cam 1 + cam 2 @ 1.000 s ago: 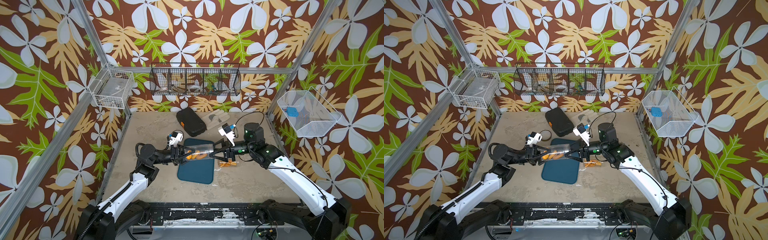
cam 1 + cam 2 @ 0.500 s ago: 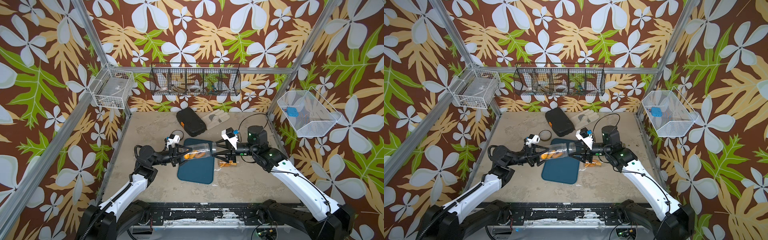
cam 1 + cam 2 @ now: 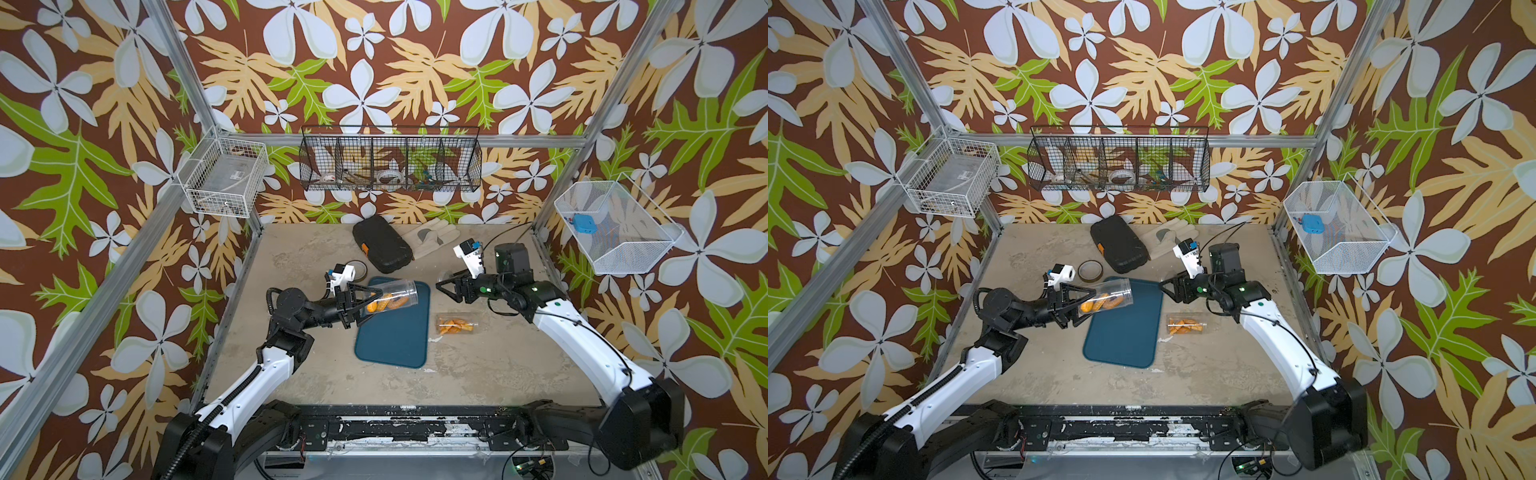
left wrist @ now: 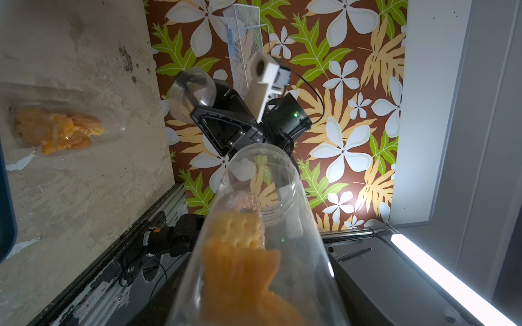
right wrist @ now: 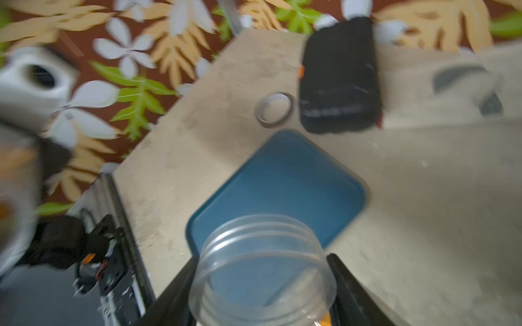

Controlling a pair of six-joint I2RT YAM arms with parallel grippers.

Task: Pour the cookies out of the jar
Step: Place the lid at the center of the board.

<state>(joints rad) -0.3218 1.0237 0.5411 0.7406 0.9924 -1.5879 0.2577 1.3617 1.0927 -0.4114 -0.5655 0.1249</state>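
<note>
My left gripper (image 3: 365,305) (image 3: 1080,305) is shut on the base of the clear jar (image 3: 390,296) (image 3: 1108,296). The jar lies nearly level with its open mouth over the blue tray's (image 3: 395,345) (image 3: 1121,345) far end. The orange cookies (image 3: 384,302) (image 3: 1100,303) (image 4: 240,268) sit inside the jar, short of its mouth. To the right, a gap away, my right gripper (image 3: 441,286) (image 3: 1165,286) is shut on the jar's clear threaded lid (image 5: 262,254) (image 4: 192,93). Its black fingers (image 5: 347,288) flank the lid.
A second clear container of orange pieces (image 3: 455,324) (image 3: 1185,325) lies on the table right of the tray. Behind the tray are a tape ring (image 3: 358,269), a black case (image 3: 382,243) and a pale glove (image 3: 432,237). Wire baskets hang on the walls.
My right gripper has drawn back to the right from the jar's mouth with the lid, opening a gap. My left gripper has held the jar nearly still.
</note>
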